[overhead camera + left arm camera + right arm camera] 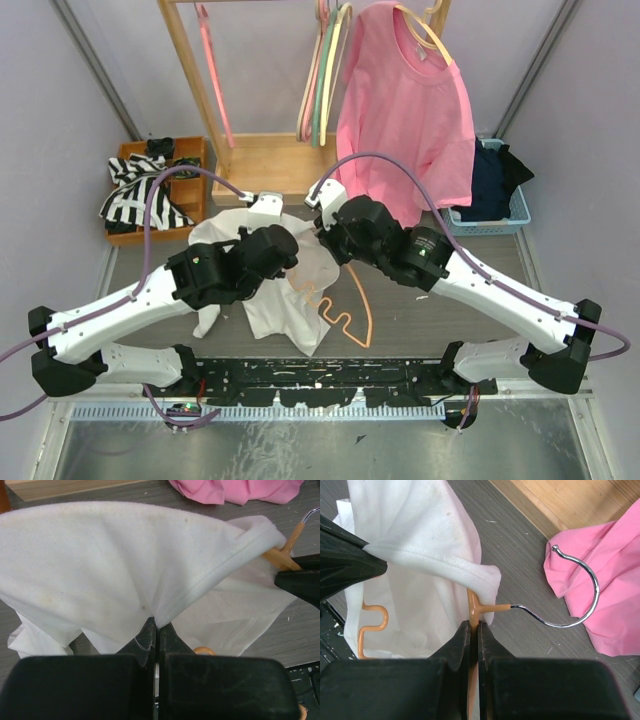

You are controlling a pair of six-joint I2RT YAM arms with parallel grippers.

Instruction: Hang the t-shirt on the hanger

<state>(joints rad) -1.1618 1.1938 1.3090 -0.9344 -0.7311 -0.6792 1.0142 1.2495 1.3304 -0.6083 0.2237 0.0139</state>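
The white t-shirt (275, 300) lies bunched on the table between the two arms. My left gripper (157, 626) is shut on its hemmed edge (220, 567) and holds the cloth lifted and stretched. My right gripper (474, 625) is shut on the orange hanger (473, 611) just below its neck. The silver hook (580, 605) sticks out to the right over the table. One hanger shoulder is inside the shirt opening; the other shoulder (358, 300) sticks out bare in the air. In the left wrist view the hanger's neck (285, 550) pokes out of the shirt edge.
A pink t-shirt (405, 110) hangs on a cream hanger on the wooden rack (195, 90) at the back. Green and pink hangers (325, 70) hang beside it. A striped cloth (140, 190) lies in a wooden tray back left. A blue basket (520, 205) of dark clothes stands back right.
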